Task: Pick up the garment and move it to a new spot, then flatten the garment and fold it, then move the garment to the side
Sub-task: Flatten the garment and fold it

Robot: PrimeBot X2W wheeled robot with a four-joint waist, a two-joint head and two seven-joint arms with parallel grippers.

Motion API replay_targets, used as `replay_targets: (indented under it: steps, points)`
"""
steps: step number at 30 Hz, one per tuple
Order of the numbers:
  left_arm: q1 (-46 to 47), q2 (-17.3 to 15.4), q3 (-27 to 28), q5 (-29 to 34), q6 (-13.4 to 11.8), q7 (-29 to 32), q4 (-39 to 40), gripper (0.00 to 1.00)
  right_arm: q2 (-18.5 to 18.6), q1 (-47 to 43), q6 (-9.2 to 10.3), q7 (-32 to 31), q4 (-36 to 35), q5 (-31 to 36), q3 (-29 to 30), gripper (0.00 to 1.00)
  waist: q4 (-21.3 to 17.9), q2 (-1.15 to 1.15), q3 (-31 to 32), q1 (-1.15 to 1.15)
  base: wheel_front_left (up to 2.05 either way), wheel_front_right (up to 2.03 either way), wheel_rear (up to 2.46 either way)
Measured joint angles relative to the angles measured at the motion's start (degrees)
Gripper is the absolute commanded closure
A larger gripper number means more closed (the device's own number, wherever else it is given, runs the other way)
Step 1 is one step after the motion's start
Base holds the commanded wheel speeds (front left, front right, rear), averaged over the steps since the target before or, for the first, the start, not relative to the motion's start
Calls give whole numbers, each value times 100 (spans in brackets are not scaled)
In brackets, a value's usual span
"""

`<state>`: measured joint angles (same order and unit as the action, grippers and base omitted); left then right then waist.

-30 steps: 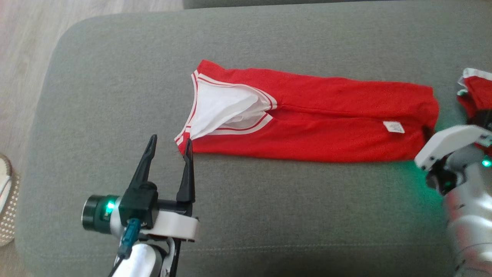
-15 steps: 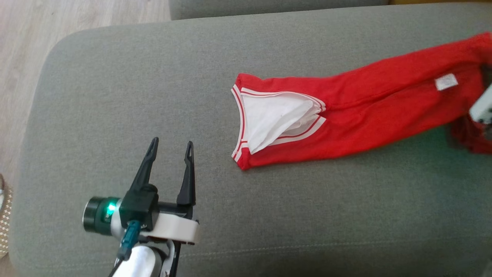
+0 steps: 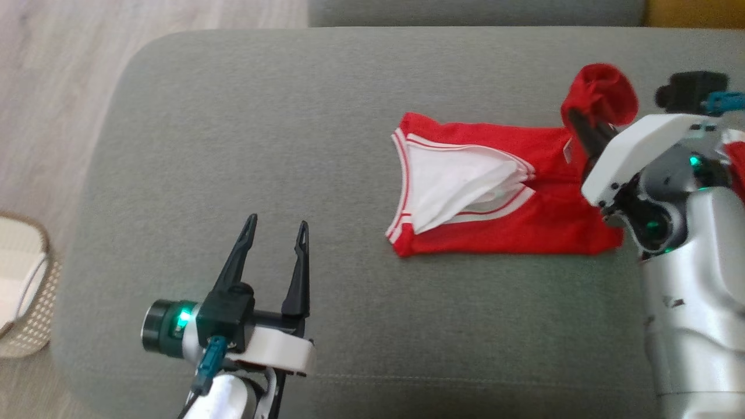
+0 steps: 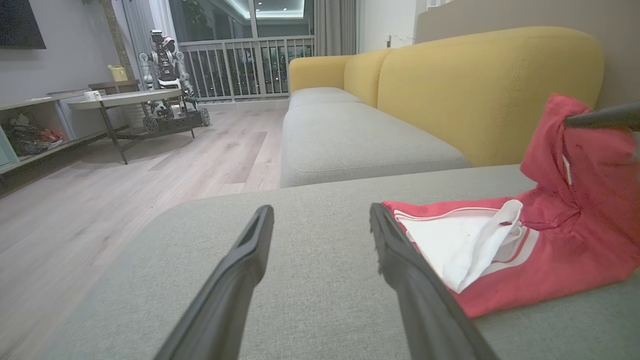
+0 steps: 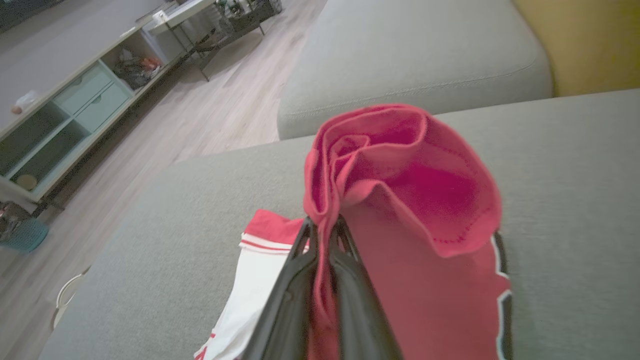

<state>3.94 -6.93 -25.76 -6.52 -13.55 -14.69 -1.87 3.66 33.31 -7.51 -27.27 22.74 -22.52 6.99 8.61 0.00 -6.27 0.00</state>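
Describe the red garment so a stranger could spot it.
Find the wide grey fabric sofa cushion. On its right half lies the red garment with white striped trim, one end pinched up by the right gripper. Its red-and-white stands out against the grey.

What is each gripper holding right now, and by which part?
Right gripper pinches the red fabric garment at its lifted end; left gripper is open, empty.

Soft red cloth garment (image 3: 524, 233), matt grey woven cushion (image 3: 233, 145), wood-grain floor (image 3: 46, 87)

Red garment (image 3: 512, 224) with white trim lies on cushion, right end lifted.
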Motion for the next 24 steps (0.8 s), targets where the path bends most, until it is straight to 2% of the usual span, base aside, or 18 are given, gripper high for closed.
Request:
replay_targets:
  steps: [10,18,19,20,21,22,24]
  points:
    - [1,132,-31,37,102,0,-102,0,-3,252,0,371,1265,-665,-1040,100,634,0,-22,0,0,0,0]
    - [14,214,-52,37,147,0,-125,0,1,843,0,736,2163,-918,-1655,100,921,0,-144,0,0,0,0]
    - [18,227,-47,37,147,0,-126,0,2,881,1,764,2271,-926,-1717,90,940,0,-163,0,0,0,0]
    - [18,240,-36,37,147,0,-134,0,3,913,1,765,2377,-937,-1793,60,954,0,-180,0,0,0,0]
    - [18,246,-29,37,147,0,-148,0,5,936,0,773,2469,-965,-1876,14,963,0,-194,0,0,0,0]
    - [18,249,-22,37,147,0,-160,0,5,950,1,798,2535,-993,-1952,0,969,0,-203,0,0,0,0]
    - [18,261,1,37,147,0,-183,0,7,951,0,898,2573,-1048,-2085,0,963,0,-212,0,0,0,0]
